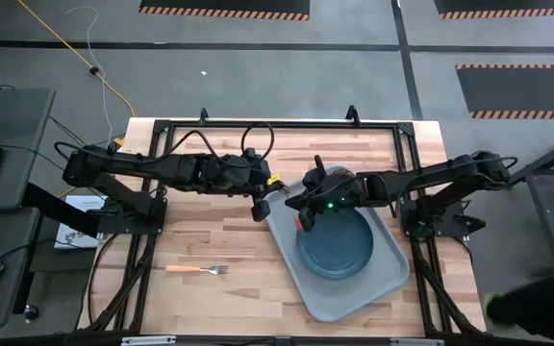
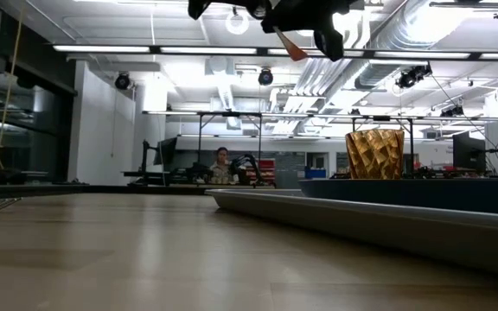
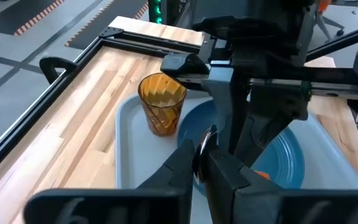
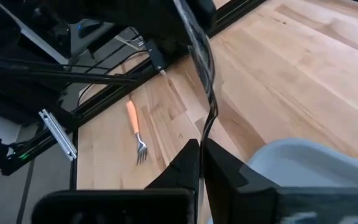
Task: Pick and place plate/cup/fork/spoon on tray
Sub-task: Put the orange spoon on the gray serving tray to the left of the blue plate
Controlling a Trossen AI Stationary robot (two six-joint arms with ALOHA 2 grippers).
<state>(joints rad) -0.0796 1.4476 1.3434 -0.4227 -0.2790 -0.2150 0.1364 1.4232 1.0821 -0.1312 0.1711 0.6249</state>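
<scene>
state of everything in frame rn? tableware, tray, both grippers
plate: flat in the tray
cup: upright in the tray, beside the plate
fork: lying on the table, outside the tray
spoon: in the air, gripped by the right gripper
tray: on the table, holding plate and cup
left gripper: opening, letting go of the spoon
right gripper: shut on the spoon

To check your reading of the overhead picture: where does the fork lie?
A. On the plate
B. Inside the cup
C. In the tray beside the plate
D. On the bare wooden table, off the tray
D: the fork lies on bare wood, left of the tray.
</scene>
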